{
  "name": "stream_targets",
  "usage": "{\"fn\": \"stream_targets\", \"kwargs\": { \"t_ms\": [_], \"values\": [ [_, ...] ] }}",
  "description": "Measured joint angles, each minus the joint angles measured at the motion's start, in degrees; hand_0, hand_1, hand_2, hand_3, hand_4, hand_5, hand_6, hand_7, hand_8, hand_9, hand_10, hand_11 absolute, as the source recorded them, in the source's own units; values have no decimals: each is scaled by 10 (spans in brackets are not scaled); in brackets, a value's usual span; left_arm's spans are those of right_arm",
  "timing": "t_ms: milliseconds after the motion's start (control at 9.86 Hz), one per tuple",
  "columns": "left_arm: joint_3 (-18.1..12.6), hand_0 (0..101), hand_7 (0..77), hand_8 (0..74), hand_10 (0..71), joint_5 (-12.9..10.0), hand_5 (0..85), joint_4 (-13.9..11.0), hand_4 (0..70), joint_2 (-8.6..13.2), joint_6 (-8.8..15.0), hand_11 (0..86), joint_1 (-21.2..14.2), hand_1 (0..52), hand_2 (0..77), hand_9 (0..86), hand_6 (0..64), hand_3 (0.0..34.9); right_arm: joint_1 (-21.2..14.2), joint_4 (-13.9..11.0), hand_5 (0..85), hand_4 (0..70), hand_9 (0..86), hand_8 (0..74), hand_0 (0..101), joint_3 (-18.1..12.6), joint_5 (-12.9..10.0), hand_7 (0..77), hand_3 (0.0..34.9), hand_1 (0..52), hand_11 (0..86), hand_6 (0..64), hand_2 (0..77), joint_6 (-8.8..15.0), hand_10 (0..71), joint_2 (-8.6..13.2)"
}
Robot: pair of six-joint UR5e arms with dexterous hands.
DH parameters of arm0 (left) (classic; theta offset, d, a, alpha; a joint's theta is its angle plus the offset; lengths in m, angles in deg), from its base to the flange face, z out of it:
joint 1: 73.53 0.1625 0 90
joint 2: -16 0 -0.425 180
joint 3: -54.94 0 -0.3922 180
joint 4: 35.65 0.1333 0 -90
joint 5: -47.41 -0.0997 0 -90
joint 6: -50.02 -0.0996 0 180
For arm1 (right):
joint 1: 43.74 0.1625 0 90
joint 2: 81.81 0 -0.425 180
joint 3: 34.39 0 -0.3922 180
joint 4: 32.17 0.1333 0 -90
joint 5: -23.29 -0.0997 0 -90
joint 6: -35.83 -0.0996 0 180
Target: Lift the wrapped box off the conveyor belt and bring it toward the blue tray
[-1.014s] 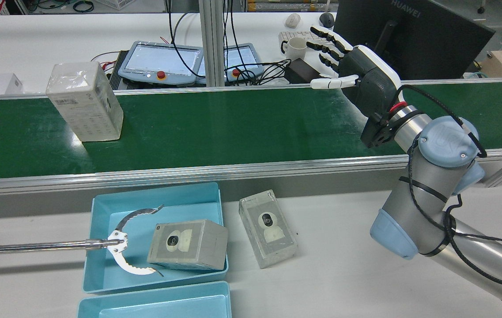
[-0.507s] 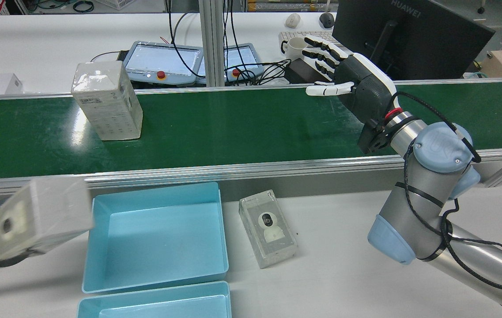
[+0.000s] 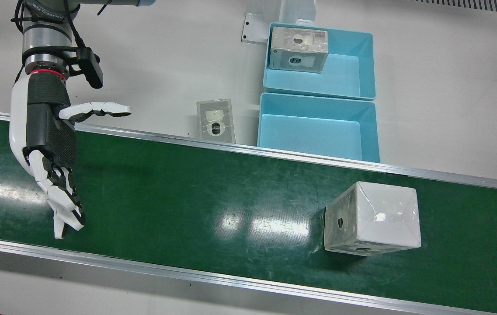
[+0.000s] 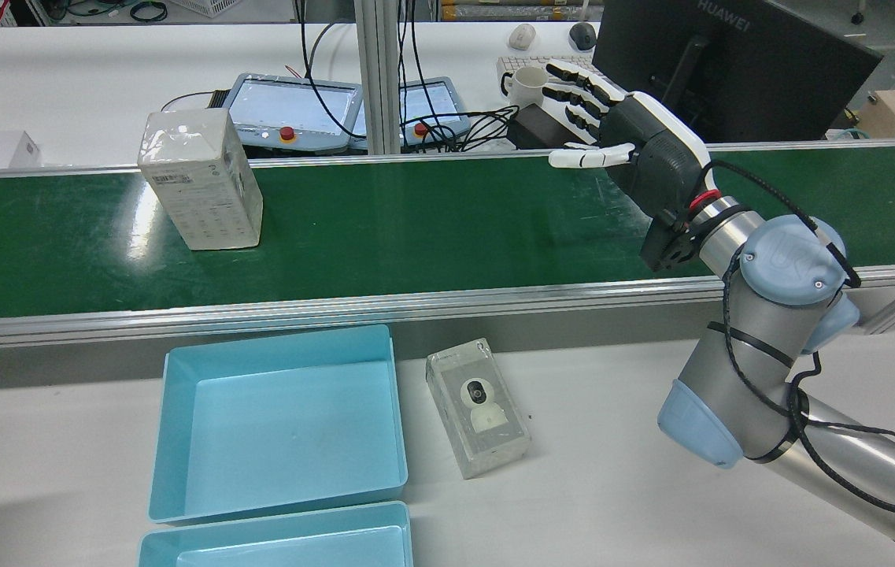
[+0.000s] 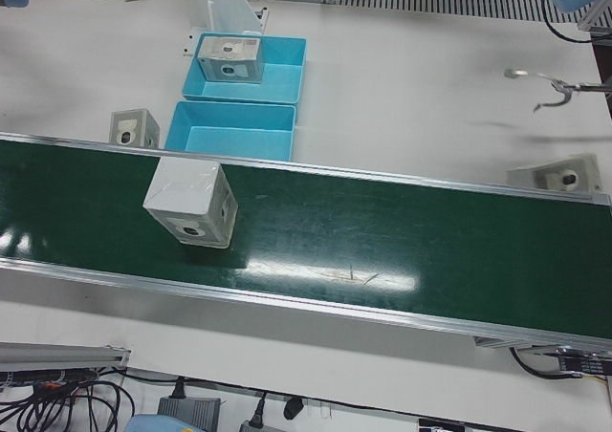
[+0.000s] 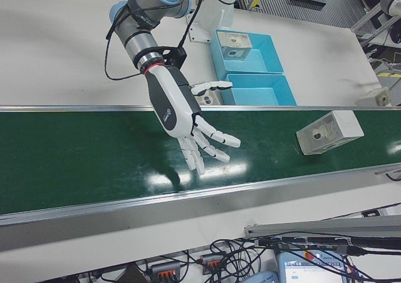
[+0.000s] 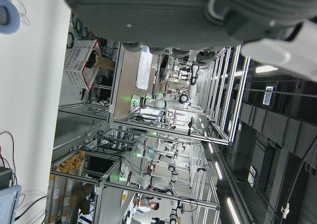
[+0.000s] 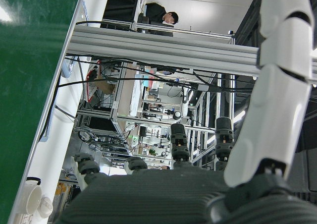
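The wrapped box (image 4: 199, 189) stands upright on the green conveyor belt (image 4: 431, 228), towards its left in the rear view. It also shows in the front view (image 3: 373, 218), the left-front view (image 5: 191, 203) and the right-front view (image 6: 329, 131). My right hand (image 4: 636, 142) hovers open over the belt, fingers spread, far to the right of the box and not touching it; it also shows in the front view (image 3: 49, 140) and the right-front view (image 6: 182, 114). The blue tray (image 4: 282, 441) sits empty on the table below the belt. My left hand (image 7: 163, 16) shows only in its own camera's view.
A second blue tray (image 3: 344, 70) behind the first holds a wrapped camera box (image 3: 299, 54). Another wrapped box (image 4: 478, 409) lies on the table right of the tray. In the left-front view a grabber tool (image 5: 550, 78) is held over the table at the right end, near a box. Pendants and cables sit beyond the belt.
The box on the belt has travelled to the right. The grabber tool lifted the camera box out of the near tray and left the view. My right hand shifted slightly.
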Motion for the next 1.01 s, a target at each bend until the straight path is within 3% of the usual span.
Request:
{"fn": "stream_targets", "kwargs": {
  "t_ms": [507, 1014],
  "values": [
    [0, 0, 5, 5, 0, 0, 5, 0, 0, 0, 0, 0, 0, 0, 11, 0, 0, 0, -4, 0, 153, 125, 22, 0, 424, -26, 0, 164, 302, 104, 65, 0, 153, 0, 38, -20],
    [0, 0, 5, 0, 0, 0, 5, 0, 0, 0, 0, 0, 0, 0, 11, 0, 0, 0, -12, 0, 153, 125, 22, 0, 424, -30, 0, 164, 302, 104, 65, 0, 153, -1, 38, -26]
  ]
}}
